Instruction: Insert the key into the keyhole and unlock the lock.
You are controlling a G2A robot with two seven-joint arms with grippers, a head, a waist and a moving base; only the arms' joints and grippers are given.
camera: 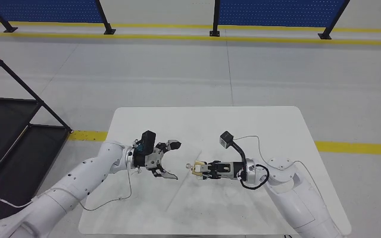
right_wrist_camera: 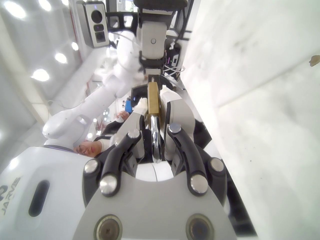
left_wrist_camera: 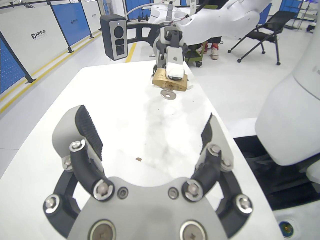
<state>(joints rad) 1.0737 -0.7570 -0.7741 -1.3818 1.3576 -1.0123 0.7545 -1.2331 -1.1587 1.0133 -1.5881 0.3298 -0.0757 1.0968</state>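
At the middle of the desk (left_wrist_camera: 112, 96), right gripper (right_wrist_camera: 154, 103) clamps the padlock (left_wrist_camera: 170, 81), key (left_wrist_camera: 168, 94) seated in it; left gripper (left_wrist_camera: 147, 123) stands apart, jaws spread, and an off-centre pinch might wrench the padlock loose.

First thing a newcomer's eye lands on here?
The brass padlock stands out, clamped in the right gripper over the white table, with a key sticking out of its keyhole. Facing it across a short gap, the left gripper hangs open and empty.
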